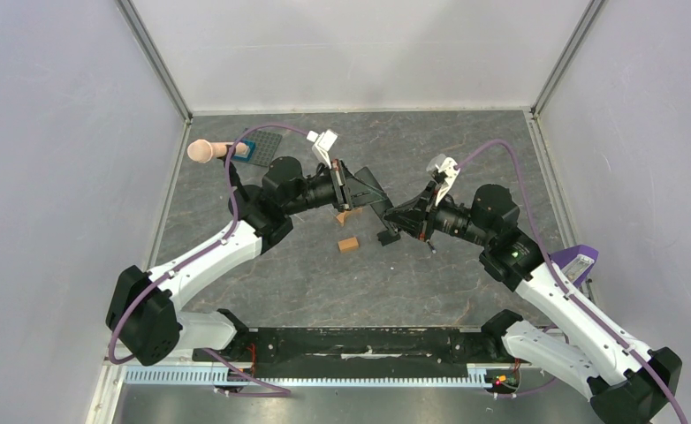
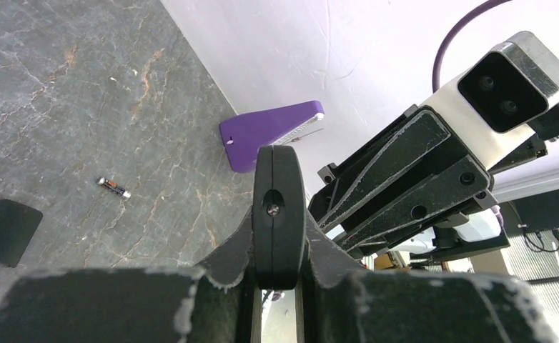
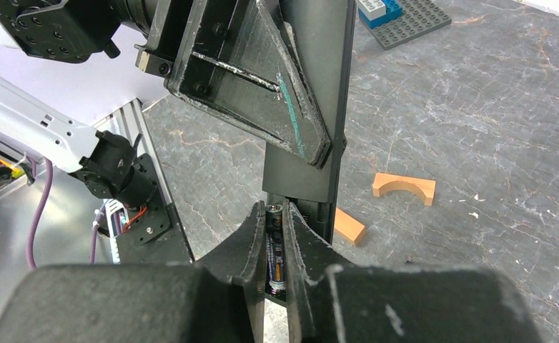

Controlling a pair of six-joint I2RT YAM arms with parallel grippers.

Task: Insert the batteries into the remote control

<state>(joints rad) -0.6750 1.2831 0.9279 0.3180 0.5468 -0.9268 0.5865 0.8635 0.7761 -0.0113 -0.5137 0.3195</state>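
My left gripper [image 1: 346, 190] is shut on the remote control [image 1: 375, 190], a slim black bar held up off the table; in the left wrist view it shows end-on [image 2: 279, 207] between my fingers [image 2: 280, 239]. My right gripper [image 1: 395, 221] is shut on a battery [image 3: 275, 246] and holds it lengthwise at the open battery bay at the remote's [image 3: 312, 107] lower end. A second battery [image 2: 113, 187] lies loose on the table. The short black battery cover [image 2: 6, 232] lies flat on the table [image 1: 388, 237].
An orange arch block [image 3: 404, 188] and a flat orange block [image 3: 349, 226] lie under the grippers. A purple object [image 1: 576, 261] sits at the right edge. A grey stud plate [image 1: 262, 146] with a blue brick and a pink cylinder [image 1: 205, 152] sit at the back left.
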